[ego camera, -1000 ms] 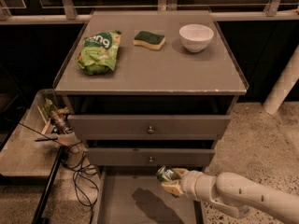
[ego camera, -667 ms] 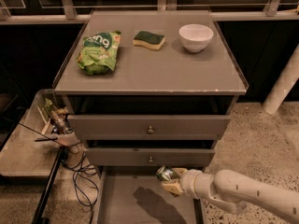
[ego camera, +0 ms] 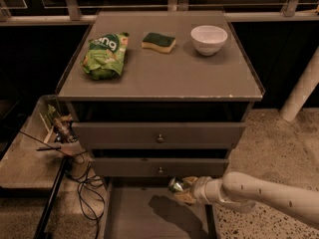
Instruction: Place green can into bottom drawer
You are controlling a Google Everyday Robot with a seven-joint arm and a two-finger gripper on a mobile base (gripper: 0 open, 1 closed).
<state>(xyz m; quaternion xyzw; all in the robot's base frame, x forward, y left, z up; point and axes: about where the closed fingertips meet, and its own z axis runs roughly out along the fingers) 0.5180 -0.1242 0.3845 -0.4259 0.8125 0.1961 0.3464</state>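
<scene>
The claw [ego camera: 183, 188] pinches the green can [ego camera: 174, 184], holding it over the open bottom drawer [ego camera: 142, 218], just below the middle drawer [ego camera: 124, 167]. On the worktop [ego camera: 199, 78], the snack bag [ego camera: 104, 54] shows white letters "ng"; the can's label is unreadable.

Grey bench [ego camera: 199, 78] carries crinkly green snack bag [ego camera: 103, 55] left, green-topped sponge [ego camera: 158, 41] centre, white bowl [ego camera: 209, 39] right. Below its front, pincer [ego camera: 181, 187] holds mottled green can [ego camera: 174, 184] over open grey bottom drawer [ego camera: 130, 215].

claw [ego camera: 186, 190] gripping green can [ego camera: 175, 184], bottom drawer [ego camera: 142, 219] unobstructed below
</scene>
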